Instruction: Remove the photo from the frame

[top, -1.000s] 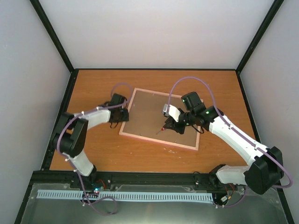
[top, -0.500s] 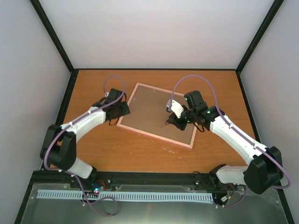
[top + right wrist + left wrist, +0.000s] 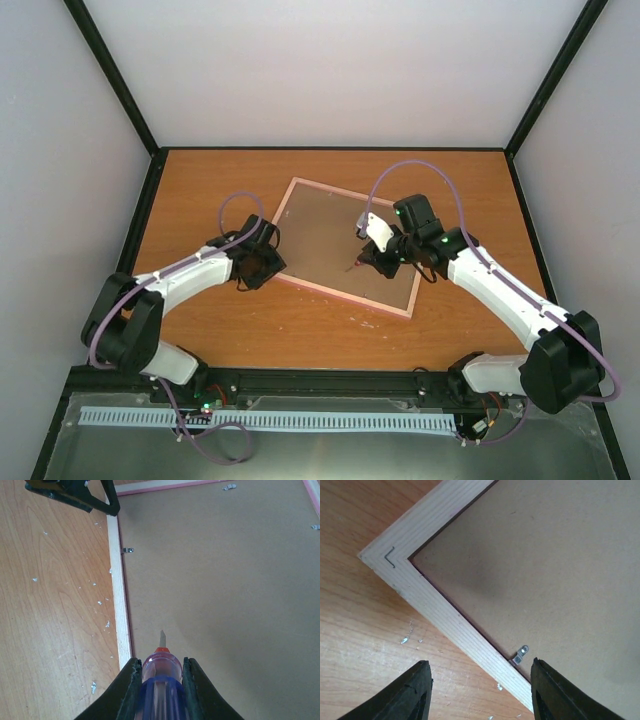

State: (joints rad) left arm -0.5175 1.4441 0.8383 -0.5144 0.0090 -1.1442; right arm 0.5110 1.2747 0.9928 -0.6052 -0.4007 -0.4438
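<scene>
From above, the frame [image 3: 340, 250] lies back-up and askew on the orange table [image 3: 200, 180]. The left gripper [image 3: 262, 265] sits at its near-left edge, and the right gripper [image 3: 370, 262] hangs over the board back [image 3: 330, 235] with a screwdriver [image 3: 357, 265] pointing down at it. In the left wrist view, the left gripper [image 3: 479, 690] is spread wide and grasps nothing. Its black fingers [image 3: 415, 692] straddle the frame's pale wood rail [image 3: 435, 605], with a small metal tab [image 3: 521, 654] just ahead between them. A staple [image 3: 389, 557] marks the corner further ahead to the left, and white flecks [image 3: 404, 640] dot the table beside the rail. In the right wrist view, the right gripper [image 3: 160, 662] is clenched on the screwdriver's [image 3: 161, 680] clear blue handle, the blade tip just ahead over the brown board [image 3: 225, 605], right of the rail [image 3: 116, 580]. Another tab [image 3: 128, 550] lies further ahead, and the other arm's black finger [image 3: 102, 497] is beyond it.
</scene>
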